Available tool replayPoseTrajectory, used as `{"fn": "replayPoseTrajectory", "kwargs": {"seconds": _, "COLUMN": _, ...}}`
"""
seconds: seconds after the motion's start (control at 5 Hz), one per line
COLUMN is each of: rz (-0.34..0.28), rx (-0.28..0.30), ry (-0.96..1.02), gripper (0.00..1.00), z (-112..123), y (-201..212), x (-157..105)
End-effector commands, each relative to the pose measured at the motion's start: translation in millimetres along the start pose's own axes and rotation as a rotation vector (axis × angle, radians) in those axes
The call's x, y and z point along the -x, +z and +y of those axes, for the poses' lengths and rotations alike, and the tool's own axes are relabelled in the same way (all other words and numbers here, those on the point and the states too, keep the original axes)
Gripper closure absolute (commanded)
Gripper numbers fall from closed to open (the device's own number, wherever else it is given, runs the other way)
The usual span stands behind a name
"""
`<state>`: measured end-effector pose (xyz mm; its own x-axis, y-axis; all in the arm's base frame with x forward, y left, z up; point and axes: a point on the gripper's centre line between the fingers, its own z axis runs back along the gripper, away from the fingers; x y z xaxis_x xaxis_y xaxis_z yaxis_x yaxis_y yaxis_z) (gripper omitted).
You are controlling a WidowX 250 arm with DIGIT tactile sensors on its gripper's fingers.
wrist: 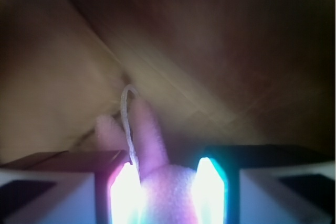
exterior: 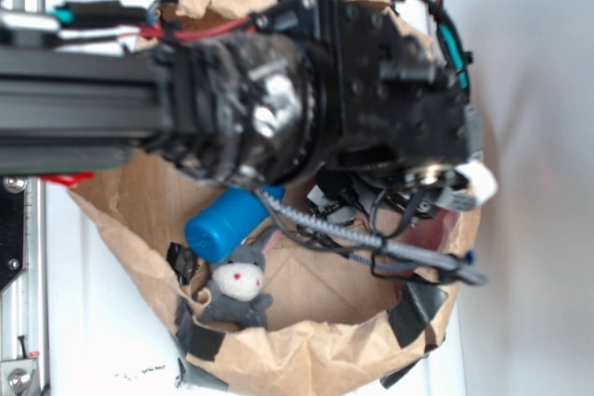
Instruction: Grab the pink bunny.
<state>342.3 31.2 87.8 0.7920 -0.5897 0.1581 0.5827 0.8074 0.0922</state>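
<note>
Pink bunny (wrist: 157, 182) is clamped between the gripper (wrist: 167, 187) fingers, which are lowered into the paper bag (exterior: 306, 359).

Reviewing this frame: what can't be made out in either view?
- Bunny: hidden by the arm in the exterior view; in the wrist view its lower body is cut off by the bottom edge.
- Tool: glare washes out the fingers, so contact with the bunny is unclear.
- Bag interior: dark and blurred in the wrist view.
- Blue bottle: partly under the arm.
</note>
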Motion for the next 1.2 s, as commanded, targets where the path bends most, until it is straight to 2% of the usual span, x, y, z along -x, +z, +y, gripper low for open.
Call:
{"fn": "replayPoseTrajectory", "kwargs": {"seconds": 0.0, "rz": -0.095, "rx": -0.004, "ry": -0.023, "gripper": 1.00, "z": -6, "y": 72, "x": -11}}
{"fn": "replayPoseTrajectory", "kwargs": {"seconds": 0.2, "rz": -0.109, "rx": 0.011, "ry": -0.015, "gripper": 1.00, "z": -14, "y": 101, "x": -1}}
{"fn": "replayPoseTrajectory", "kwargs": {"seconds": 0.4, "rz": -0.005, "rx": -0.036, "ry": 0.178, "gripper": 1.00, "z": -23, "y": 124, "x": 13}}
{"fn": "replayPoseTrajectory", "kwargs": {"seconds": 0.6, "rz": 0.015, "rx": -0.038, "ry": 0.266, "gripper": 1.00, "z": -30, "y": 141, "x": 25}}
{"fn": "replayPoseTrajectory", "kwargs": {"seconds": 0.8, "rz": 0.105, "rx": -0.073, "ry": 0.490, "gripper": 1.00, "z": -29, "y": 149, "x": 26}}
{"fn": "replayPoseTrajectory", "kwargs": {"seconds": 1.0, "rz": 0.127, "rx": -0.099, "ry": 0.470, "gripper": 0.67, "z": -31, "y": 153, "x": 29}}
